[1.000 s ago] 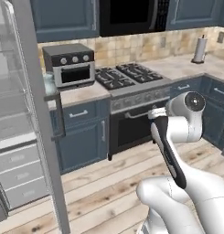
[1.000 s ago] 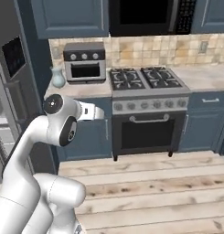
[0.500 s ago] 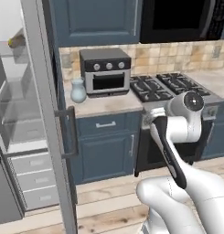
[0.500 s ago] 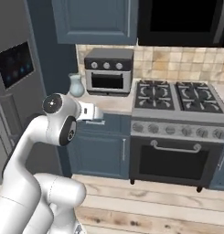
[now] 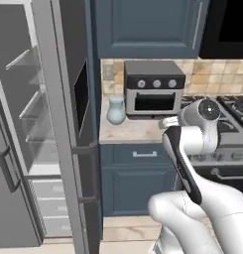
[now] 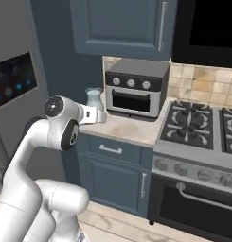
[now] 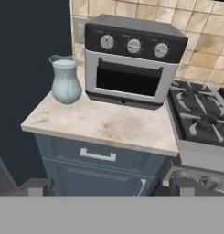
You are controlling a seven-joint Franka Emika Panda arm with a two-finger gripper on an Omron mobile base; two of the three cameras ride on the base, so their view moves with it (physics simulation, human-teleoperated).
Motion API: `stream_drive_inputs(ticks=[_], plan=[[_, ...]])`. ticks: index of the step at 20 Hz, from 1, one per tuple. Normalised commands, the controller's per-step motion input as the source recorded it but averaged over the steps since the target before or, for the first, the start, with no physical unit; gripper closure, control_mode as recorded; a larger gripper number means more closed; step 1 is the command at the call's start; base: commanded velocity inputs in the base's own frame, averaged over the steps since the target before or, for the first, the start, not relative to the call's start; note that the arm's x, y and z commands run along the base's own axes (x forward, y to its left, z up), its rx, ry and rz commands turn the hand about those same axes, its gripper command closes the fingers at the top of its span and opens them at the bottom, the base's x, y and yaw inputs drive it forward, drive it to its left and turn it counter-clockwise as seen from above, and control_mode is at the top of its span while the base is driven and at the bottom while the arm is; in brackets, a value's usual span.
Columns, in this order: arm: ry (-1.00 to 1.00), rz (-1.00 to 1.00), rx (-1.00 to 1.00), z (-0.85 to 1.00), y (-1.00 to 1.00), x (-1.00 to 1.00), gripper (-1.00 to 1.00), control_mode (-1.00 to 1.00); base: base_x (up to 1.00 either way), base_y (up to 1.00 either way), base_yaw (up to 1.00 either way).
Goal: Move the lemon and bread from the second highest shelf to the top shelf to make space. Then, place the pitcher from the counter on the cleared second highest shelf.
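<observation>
Over the last second the whole outlook has swung from the range toward the refrigerator end of the kitchen. That is the base driving, not the objects moving.

Nearest, the hand (image 7: 106, 185) sits at the bottom of the hand view with its two dark tips set wide apart and nothing between them. It is held level, well short of the worktop (image 7: 104, 125).

Beyond it, the pitcher (image 7: 65, 82) stands upright at the worktop's back left corner, just beside the toaster oven (image 7: 131, 64) and clear of its side. It now sits left of centre in the hand view.

Farther left, the open refrigerator shows its glass shelves (image 5: 31, 106) edge-on. The lemon and bread cannot be made out from this angle.

Judgement: the base has positioned for the pitcher. Whether the second highest shelf is cleared cannot be confirmed here.
</observation>
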Motion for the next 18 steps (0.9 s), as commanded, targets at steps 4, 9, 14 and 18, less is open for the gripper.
stream_drive_inputs(ticks=[4,9,14,18], plan=[[0.0,0.0,0.0,0.0,0.0,0.0,-1.0,1.0,0.72,-0.35,0.39],[0.0,0.0,0.0,0.0,0.0,0.0,-1.0,1.0,0.57,-0.43,0.38],[0.0,0.0,0.0,0.0,0.0,0.0,-1.0,1.0,0.38,-0.31,0.26],[0.01,0.02,0.0,-0.1,-0.01,0.06,-1.0,-1.0,0.22,-0.13,0.08]])
